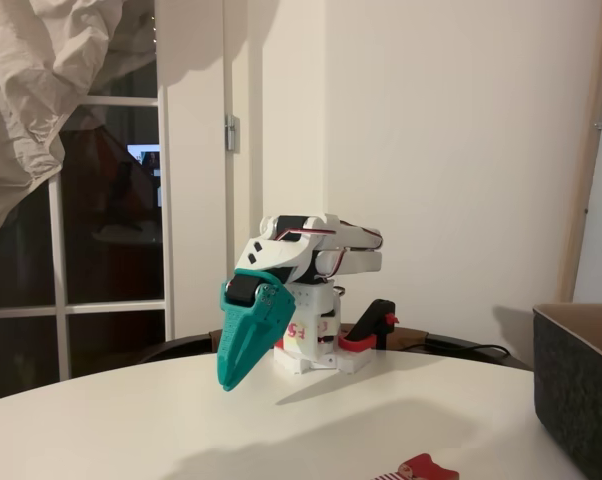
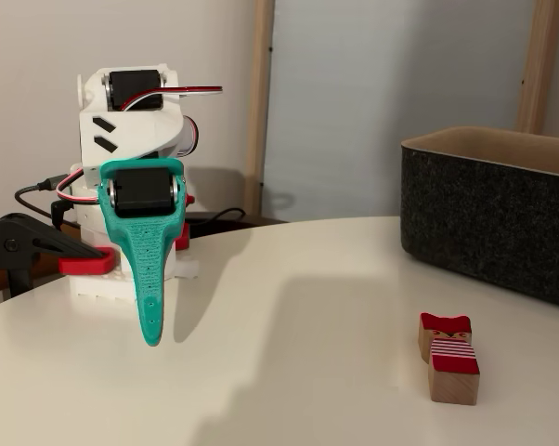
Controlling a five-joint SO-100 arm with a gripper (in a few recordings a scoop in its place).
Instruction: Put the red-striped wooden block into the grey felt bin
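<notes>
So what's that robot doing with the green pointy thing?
Nothing is being held right now. The white robot arm is folded up at its base, with its green tool hanging down above the white table, and it looks shut. The red-striped wooden block lies on the table, apart from the tool. The grey felt bin stands behind the block. The block is not yet in it.

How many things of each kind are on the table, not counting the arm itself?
Red-striped wooden block: 1
Grey felt bin: 1
Red-and-black clamp at the arm's base: 1
Total: 3
</notes>
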